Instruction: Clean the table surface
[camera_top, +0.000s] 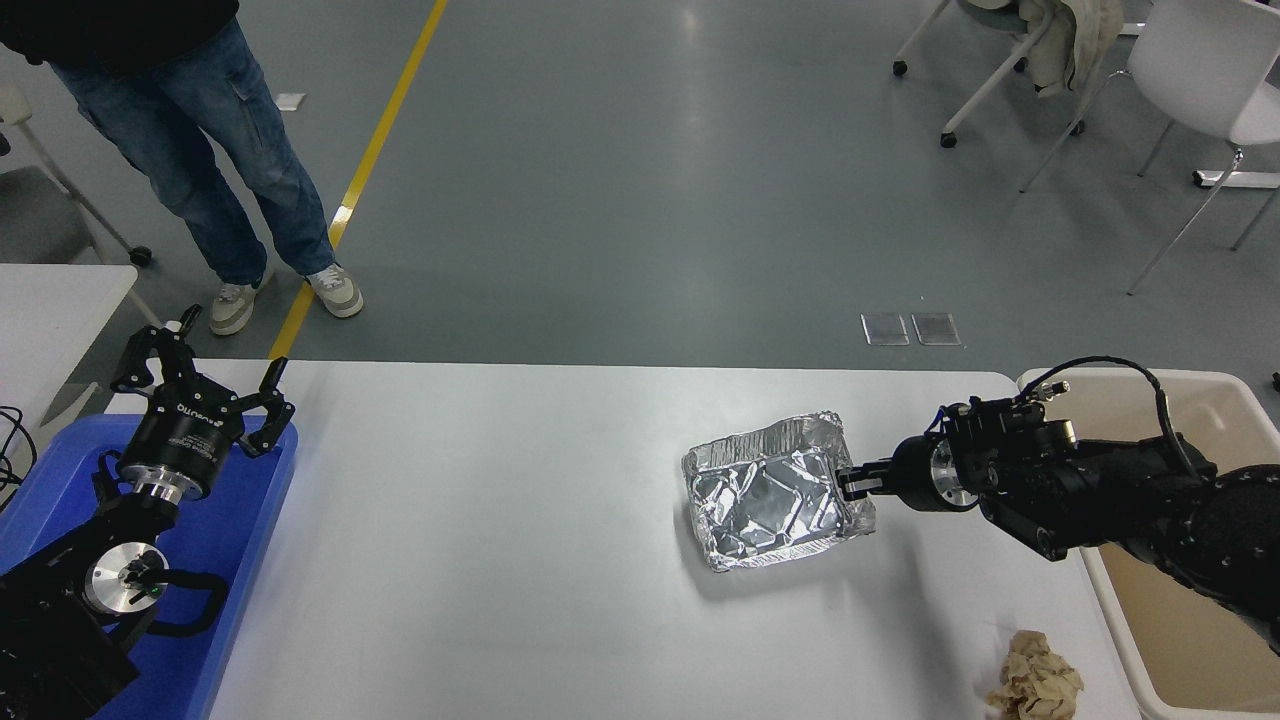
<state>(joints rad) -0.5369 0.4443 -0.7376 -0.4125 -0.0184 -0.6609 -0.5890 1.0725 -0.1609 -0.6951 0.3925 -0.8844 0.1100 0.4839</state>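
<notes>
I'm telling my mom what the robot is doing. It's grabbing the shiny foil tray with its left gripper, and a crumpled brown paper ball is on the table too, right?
Not quite. The head view shows the right gripper pinching the foil tray by its rim. The left gripper sits parked over the blue bin, holding nothing. The crumpled brown paper ball is indeed on the table.
</notes>
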